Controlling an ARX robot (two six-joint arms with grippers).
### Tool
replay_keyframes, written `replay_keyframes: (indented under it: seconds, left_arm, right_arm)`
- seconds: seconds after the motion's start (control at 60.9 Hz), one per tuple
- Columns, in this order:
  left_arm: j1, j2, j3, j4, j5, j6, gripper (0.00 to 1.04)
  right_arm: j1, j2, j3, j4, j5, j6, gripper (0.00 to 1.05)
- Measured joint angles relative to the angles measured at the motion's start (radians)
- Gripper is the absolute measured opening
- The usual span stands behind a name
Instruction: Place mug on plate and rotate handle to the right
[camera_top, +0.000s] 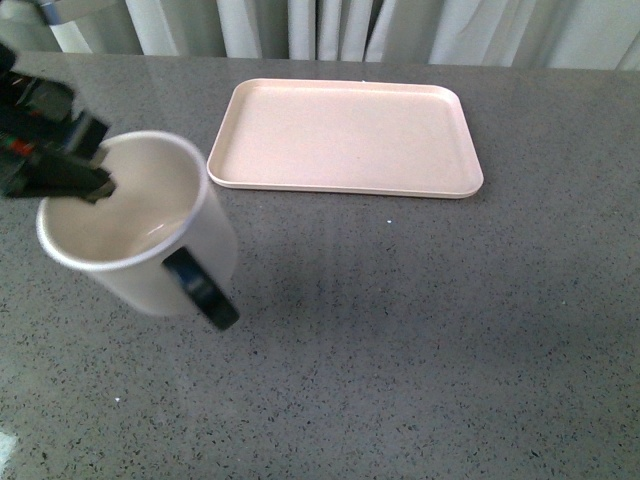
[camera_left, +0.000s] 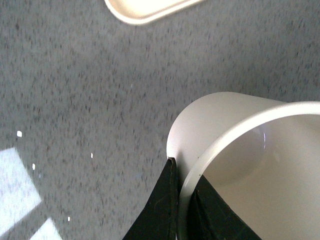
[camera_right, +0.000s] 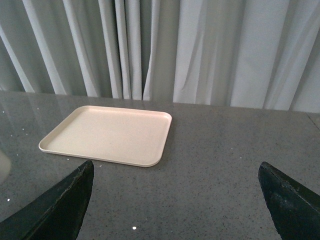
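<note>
The cream-white ceramic mug (camera_top: 140, 220) hangs tilted over the speckled grey table (camera_top: 420, 330), black loop handle (camera_top: 200, 290) nearest us. The left gripper (camera_top: 98, 178) pinches its rim. The pale-pink rectangular plate (camera_top: 345, 135) lies beyond. The right gripper (camera_right: 175, 165) is spread wide.

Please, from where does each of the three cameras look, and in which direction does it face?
Front view: on the robot's body, facing forward and down over the table; the left gripper shows at left, holding the tilted mug.
Left wrist view: on the left wrist, looking down along its fingers, which clamp the mug's rim.
Right wrist view: on the right wrist, facing across the table to the curtains; the open right gripper shows both fingers, empty.
Shared: all three see the pink plate.
</note>
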Motion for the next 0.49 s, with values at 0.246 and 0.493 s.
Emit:
replay_keyframes:
  seconds: [0.246, 0.493]
  left_arm:
    - [-0.084, 0.297, 0.423, -0.109, -0.019, -0.035, 0.02]
    - [-0.135, 0.564, 0.811, -0.269, -0.037, -0.039, 0.02]
  right_arm:
    - [0.000, 0.000, 0.000, 0.000, 0.000, 0.000, 0.96]
    - [0.000, 0.000, 0.000, 0.000, 0.000, 0.000, 0.96]
